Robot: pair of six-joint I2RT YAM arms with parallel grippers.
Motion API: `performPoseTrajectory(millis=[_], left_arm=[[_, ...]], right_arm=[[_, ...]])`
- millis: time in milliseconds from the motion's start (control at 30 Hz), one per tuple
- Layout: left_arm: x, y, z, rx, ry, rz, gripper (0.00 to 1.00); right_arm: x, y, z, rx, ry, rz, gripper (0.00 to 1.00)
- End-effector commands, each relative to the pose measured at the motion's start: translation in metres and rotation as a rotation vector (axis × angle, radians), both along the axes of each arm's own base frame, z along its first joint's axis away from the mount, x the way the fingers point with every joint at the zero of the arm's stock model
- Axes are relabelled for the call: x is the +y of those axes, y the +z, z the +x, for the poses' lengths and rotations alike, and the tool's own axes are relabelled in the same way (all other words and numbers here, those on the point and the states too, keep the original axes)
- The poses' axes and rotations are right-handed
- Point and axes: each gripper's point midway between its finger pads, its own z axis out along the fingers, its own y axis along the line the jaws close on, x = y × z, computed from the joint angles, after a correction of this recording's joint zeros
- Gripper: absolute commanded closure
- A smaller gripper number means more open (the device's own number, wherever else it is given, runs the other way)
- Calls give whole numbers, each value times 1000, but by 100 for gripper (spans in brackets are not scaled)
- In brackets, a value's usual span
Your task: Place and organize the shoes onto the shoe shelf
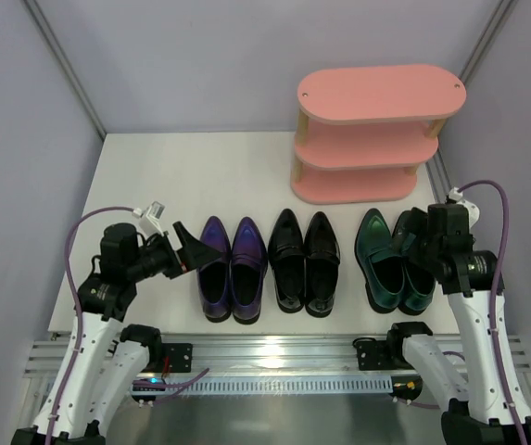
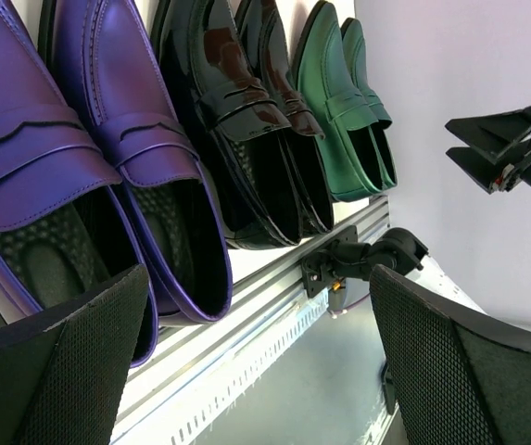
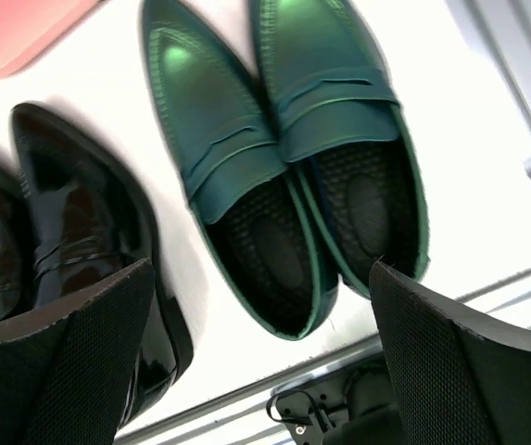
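Three pairs of shoes stand in a row, toes toward the back: purple [image 1: 246, 246], black [image 1: 304, 243] and green [image 1: 373, 239]. The pink shoe shelf [image 1: 381, 139] stands behind the black and green pairs, its boards bare. My left gripper [image 1: 189, 248] is open just left of the purple pair [image 2: 107, 167], nothing between its fingers [image 2: 61, 371]. My right gripper [image 1: 413, 246] hovers open over the green pair [image 3: 284, 158], covering part of the right green shoe from above. The black pair [image 2: 246, 139] lies between them. A black shoe [image 3: 70, 232] and a shelf corner [image 3: 15, 28] show in the right wrist view.
A grooved aluminium rail [image 1: 274, 352] runs along the table's near edge, with the arm mounts [image 2: 358, 260] bolted to it. Grey walls close in the left, back and right sides. The right gripper [image 2: 515, 148] shows at the edge of the left wrist view.
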Motion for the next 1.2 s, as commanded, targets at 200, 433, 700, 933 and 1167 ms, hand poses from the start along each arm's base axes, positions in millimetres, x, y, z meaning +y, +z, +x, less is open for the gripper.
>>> performPoseTrajectory(millis=[200, 433, 700, 933, 1167], left_arm=[[-5, -8, -3, 17, -45, -11, 0], [-8, -4, -3, 11, -52, -42, 1], [-12, -7, 0, 19, -58, -78, 0], [-13, -11, 0, 21, -56, -93, 0], [-13, -13, -4, 28, -61, -98, 0]], right_arm=[[-69, 12, -25, 148, -457, -232, 3], [-96, -22, -13, 239, -537, -103, 3], [-53, -52, 24, 198, -241, 107, 3], [-24, -40, 25, 42, -74, 167, 3], [-20, -65, 23, 172, -70, 217, 10]])
